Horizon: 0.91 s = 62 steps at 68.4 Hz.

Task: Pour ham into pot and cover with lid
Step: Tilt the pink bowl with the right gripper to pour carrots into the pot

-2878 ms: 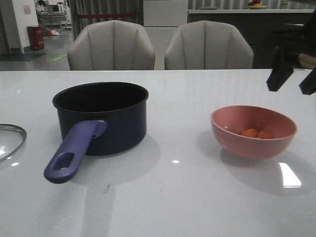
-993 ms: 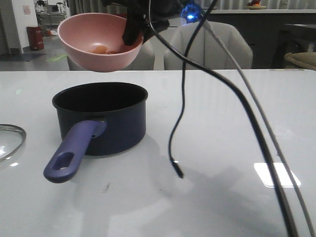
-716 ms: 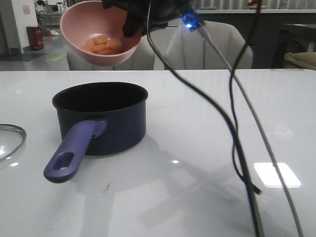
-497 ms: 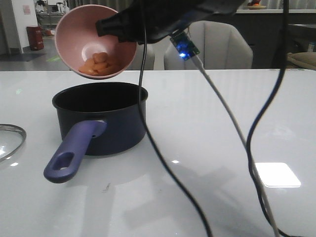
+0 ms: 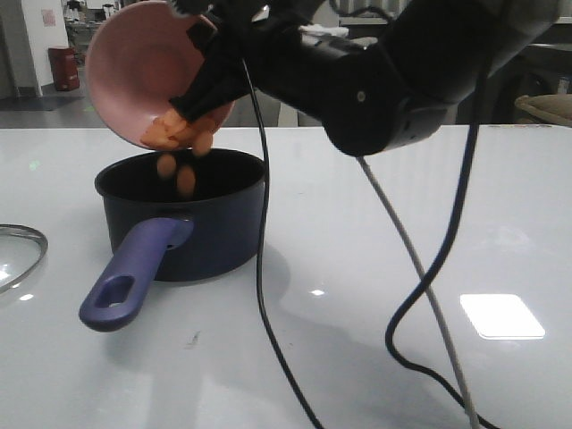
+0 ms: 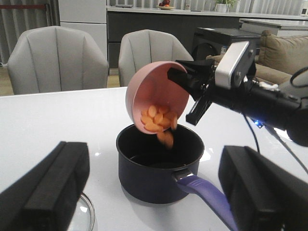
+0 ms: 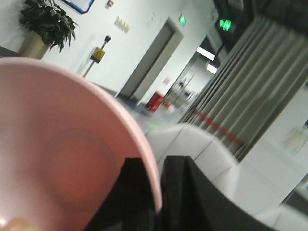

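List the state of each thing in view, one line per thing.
pink bowl: lifted, tipped steeply over the pot, rim gripped.
ham: sliding off the bowl's lip, some pieces falling.
pot: upright on the table, uncovered.
lid: resting on the table, off the pot.
right gripper: jaws clamped on the bowl's rim.
left gripper: jaws open, empty.

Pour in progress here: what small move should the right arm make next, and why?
Probably tip the pink bowl a little further over the pot. The right claw grips its rim; some ham is falling into the pot, but most pieces sit at the bowl's lower lip.
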Motion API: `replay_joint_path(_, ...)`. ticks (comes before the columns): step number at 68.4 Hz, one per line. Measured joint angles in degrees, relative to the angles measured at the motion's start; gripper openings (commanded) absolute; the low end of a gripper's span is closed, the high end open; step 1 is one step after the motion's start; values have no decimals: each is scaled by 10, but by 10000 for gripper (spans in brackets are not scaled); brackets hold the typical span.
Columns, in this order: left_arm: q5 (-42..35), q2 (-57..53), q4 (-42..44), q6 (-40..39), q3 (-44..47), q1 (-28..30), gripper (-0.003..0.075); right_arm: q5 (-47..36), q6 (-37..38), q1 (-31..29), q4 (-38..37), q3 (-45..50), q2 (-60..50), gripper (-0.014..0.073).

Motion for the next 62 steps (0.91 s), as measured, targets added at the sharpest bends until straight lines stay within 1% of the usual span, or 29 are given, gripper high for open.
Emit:
replay_joint_path(5, 0, 0, 0, 0, 0, 0, 582, -25, -50, 4, -1, 0, 10, 139)
replay_joint_path(15, 0, 0, 0, 0, 0, 0, 581, -44, -115, 10, -2, 1, 18, 139)
replay_joint_path(22, 0, 0, 0, 0, 0, 0, 582, -45, -142, 10, -4, 2, 20, 139)
replay_joint_path(30, 0, 0, 0, 0, 0, 0, 582, -45, -143, 10, -2, 2, 20, 139)
replay_joint_path(35, 0, 0, 0, 0, 0, 0, 582, -45, -113, 10, 4, 2, 21, 139)
replay_joint_path(47, 0, 0, 0, 0, 0, 0, 582, -37, 42, 10, 29, 2, 19, 139)
replay_joint_path(53, 0, 0, 0, 0, 0, 0, 582, 12, 124, 10, 32, 2, 8, 139)
replay_joint_path(54, 0, 0, 0, 0, 0, 0, 582, 28, 149, 10, 35, 2, 3, 139)
replay_joint_path(59, 0, 0, 0, 0, 0, 0, 582, 83, 197, 10, 48, 2, -14, 139)
replay_joint_path(60, 0, 0, 0, 0, 0, 0, 582, 110, 214, 10, 52, 2, -23, 139)
replay_joint_path(61, 0, 0, 0, 0, 0, 0, 582, 110, 214, 10, 52, 2, -23, 139)
replay_joint_path(62, 0, 0, 0, 0, 0, 0, 582, 138, 225, 10, 60, 2, -34, 139)
